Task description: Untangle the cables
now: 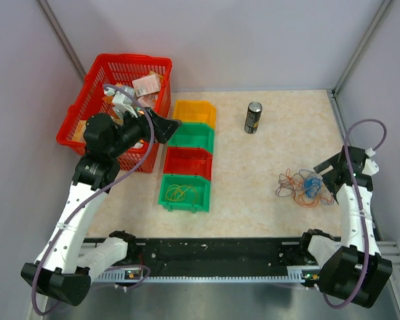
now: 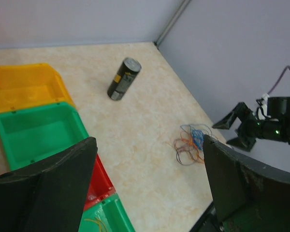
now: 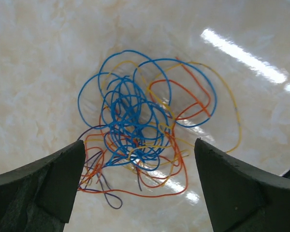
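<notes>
The cables (image 1: 301, 187) lie in a tangle of blue, orange, yellow and purple loops on the table at the right. They also show in the left wrist view (image 2: 191, 143) and fill the right wrist view (image 3: 145, 140). My right gripper (image 1: 328, 183) is open and empty, just above the tangle's right side, its fingers (image 3: 43, 179) spread wide on either side of it. My left gripper (image 1: 167, 125) is open and empty, raised over the bins at the left, far from the cables.
A red basket (image 1: 93, 100) with packets stands at the back left. Yellow (image 1: 195, 111), green (image 1: 193, 136), red (image 1: 187, 162) and green (image 1: 185, 191) bins stand in a column; the nearest holds a yellow-orange wire. A dark can (image 1: 253, 117) stands behind the middle.
</notes>
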